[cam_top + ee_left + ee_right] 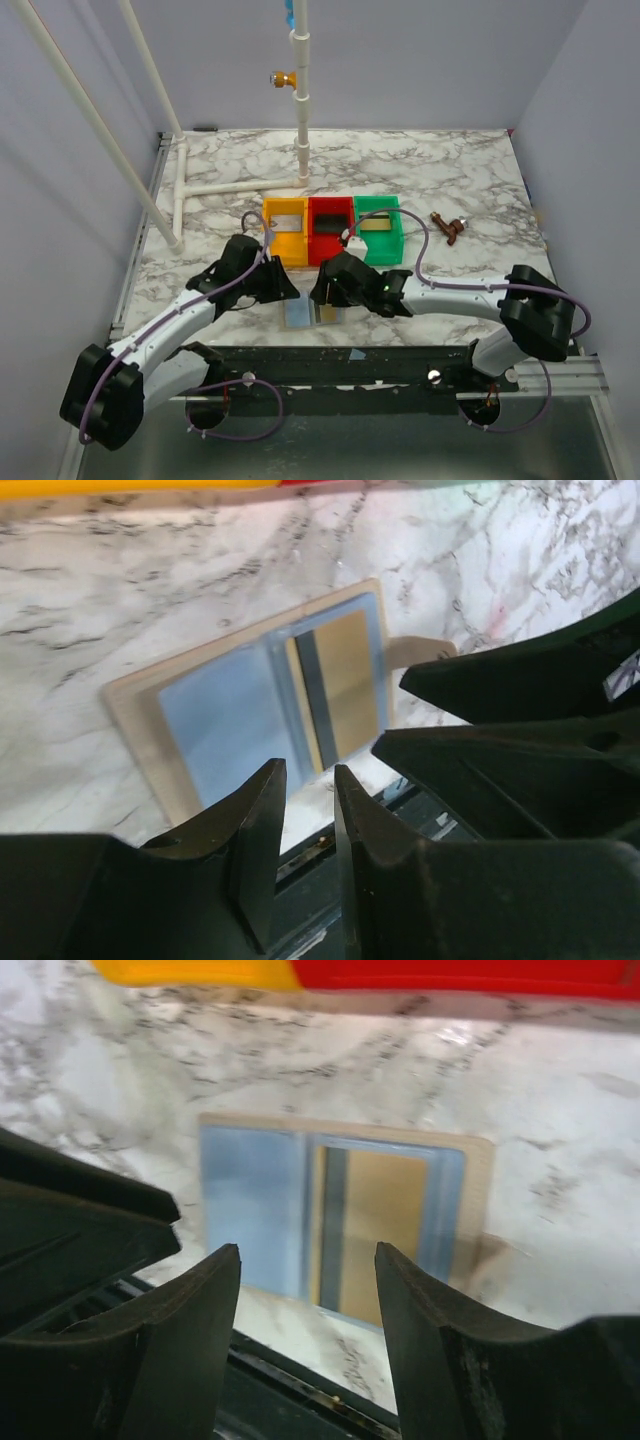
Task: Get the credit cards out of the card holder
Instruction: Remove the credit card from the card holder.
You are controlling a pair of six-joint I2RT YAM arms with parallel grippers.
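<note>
Left gripper (pixel 307 770): fingers a slim gap apart, nothing between them, tips aimed at the card holder's (pixel 250 700) near edge on its grey-blue half; whether they touch it I cannot tell.
Right gripper (pixel 308 1250): fingers spread wide and empty, framing the holder's other half from its near side.
Card holder: lies open and flat, lining up, between the two grippers; a beige tab (pixel 420 650) juts from its right-arm side.
Credit card (pixel 375 1230): tan with a dark stripe, tucked in the pocket on the holder's right-arm half.
Edges: only a thin strip of the marble table (pixel 450 170) separates the holder's near edge from a dark rail (pixel 290 1385); bare marble opens beyond its far edge.
Trays: yellow tray (pixel 285 240), red tray (pixel 330 240) and green tray (pixel 380 238) stand side by side beyond the holder's far edge.
Hidden: from above, both grippers cover the holder's far part; tray contents are too small to name.
</note>
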